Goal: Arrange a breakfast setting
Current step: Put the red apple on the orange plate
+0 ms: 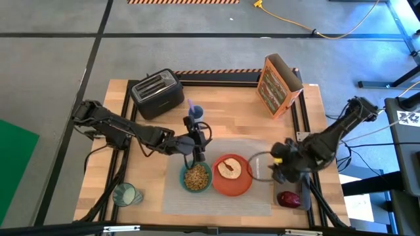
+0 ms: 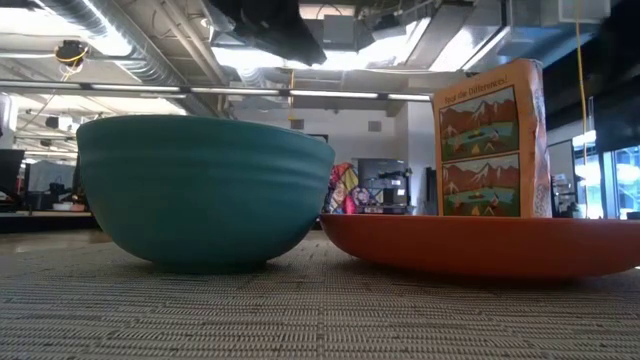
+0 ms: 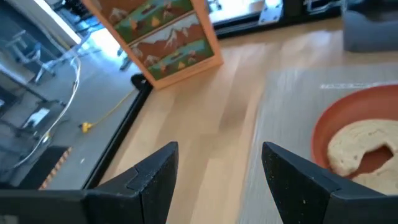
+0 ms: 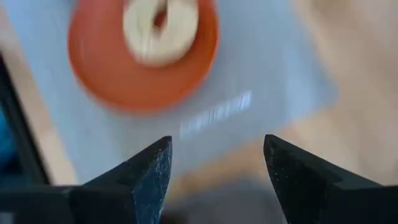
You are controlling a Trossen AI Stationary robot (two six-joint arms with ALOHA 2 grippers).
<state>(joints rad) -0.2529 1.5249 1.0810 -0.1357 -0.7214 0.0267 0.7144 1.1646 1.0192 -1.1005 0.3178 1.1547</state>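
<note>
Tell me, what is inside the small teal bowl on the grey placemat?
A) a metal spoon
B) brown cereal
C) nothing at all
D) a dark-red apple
B: seen from above, the small teal bowl is filled with brown, grainy cereal, while the dark-red apple sits apart in a grey tray off the right edge of the grey translucent placemat.

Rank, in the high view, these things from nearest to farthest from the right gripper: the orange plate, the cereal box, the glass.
From the right gripper:
1. Orange plate, beside it on the mat.
2. Cereal box, at the table's far edge.
3. Glass, at the near left corner.
</note>
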